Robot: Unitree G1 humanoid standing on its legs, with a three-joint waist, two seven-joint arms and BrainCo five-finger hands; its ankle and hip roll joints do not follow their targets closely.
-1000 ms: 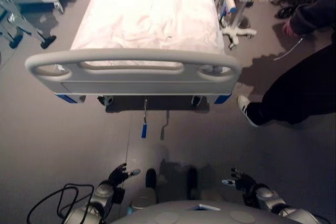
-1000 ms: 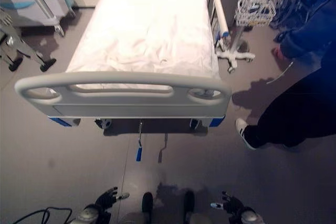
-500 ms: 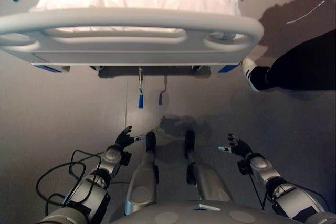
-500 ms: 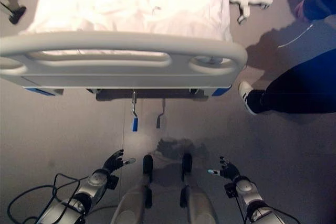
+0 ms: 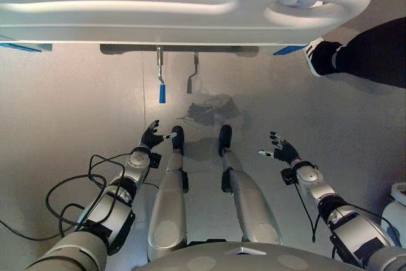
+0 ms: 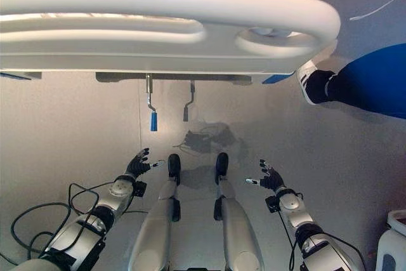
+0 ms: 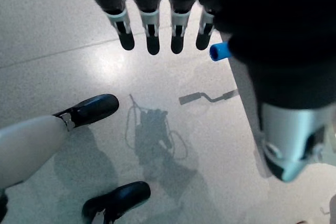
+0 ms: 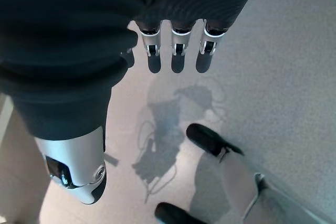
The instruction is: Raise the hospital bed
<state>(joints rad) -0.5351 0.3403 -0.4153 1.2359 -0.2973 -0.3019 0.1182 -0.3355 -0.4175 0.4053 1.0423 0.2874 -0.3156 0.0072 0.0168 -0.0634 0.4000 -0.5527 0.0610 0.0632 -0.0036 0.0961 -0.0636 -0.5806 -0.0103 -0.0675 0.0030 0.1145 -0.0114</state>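
We see the bed (image 5: 190, 14) only by its grey footboard across the top of the eye views; the mattress is cut off. Under it hangs one crank with a blue grip (image 5: 162, 93), its dark (image 5: 191, 84) shadow beside it. The left hand (image 5: 151, 137) is close to the blue grip, fingers straight, holding nothing. Its wrist view shows the blue grip (image 7: 220, 51) just past the fingertips. The right hand (image 5: 283, 152) is open and empty too. A person's shoe (image 5: 315, 58) stands by the bed corner.
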